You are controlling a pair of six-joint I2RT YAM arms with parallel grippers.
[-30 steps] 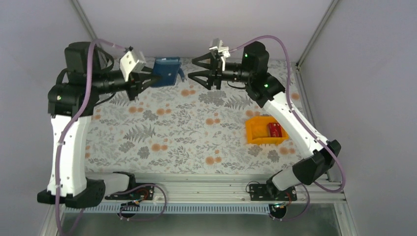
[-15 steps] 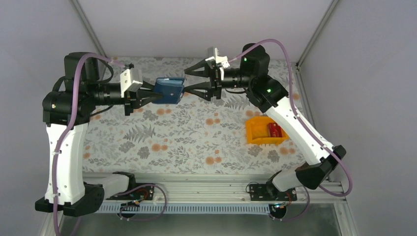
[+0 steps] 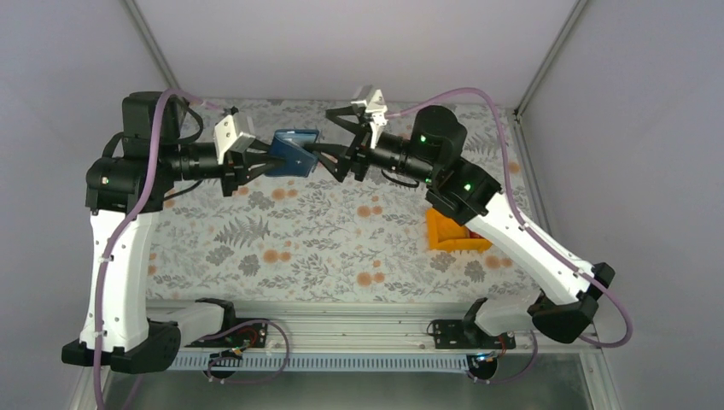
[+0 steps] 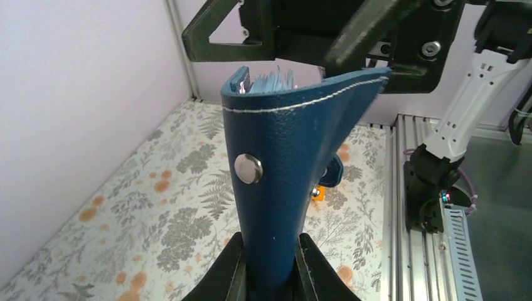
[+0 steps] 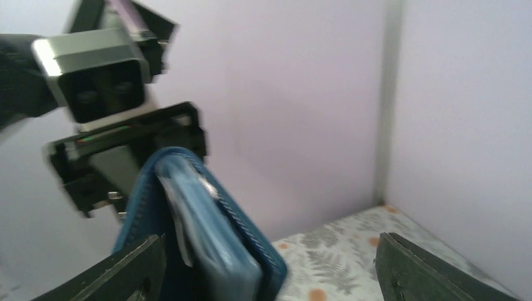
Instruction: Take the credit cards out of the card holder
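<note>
Between the wide-spread jaws of right gripper [image 3: 320,130]: card holder [image 4: 282,163], mouth toward it, base pinched in left gripper [image 4: 270,266] | credit cards [image 4: 270,81]: edges showing inside mouth | advice: centre on one card edge, close gently, draw straight out.

The card holder [image 4: 282,163] is navy with white stitching, the bin [image 3: 440,235] orange, the table cover [image 3: 282,231] grey-and-orange floral.
</note>
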